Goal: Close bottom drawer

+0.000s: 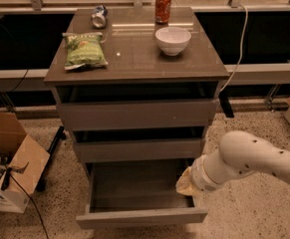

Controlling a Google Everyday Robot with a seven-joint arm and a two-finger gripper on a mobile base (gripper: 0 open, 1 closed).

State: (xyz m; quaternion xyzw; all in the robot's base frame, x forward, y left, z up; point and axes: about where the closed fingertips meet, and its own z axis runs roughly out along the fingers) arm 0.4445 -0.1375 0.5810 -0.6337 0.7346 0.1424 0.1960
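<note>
Tool (185, 183) at right inner edge of bottom drawer (142, 216), state cannot tell; drawer front pulled well out.

Three drawers: the top drawer (137, 114), the middle drawer (137, 150) and the bottom drawer (139, 216) (this last one stands pulled out). On the tabletop (134, 59) are two cans, a red can (163, 7) and a silver can (99, 17), plus one bowl (173, 40) and one chip bag (84, 50). One arm (249, 158) carries one gripper (185, 183), at the bottom drawer's right side.
</note>
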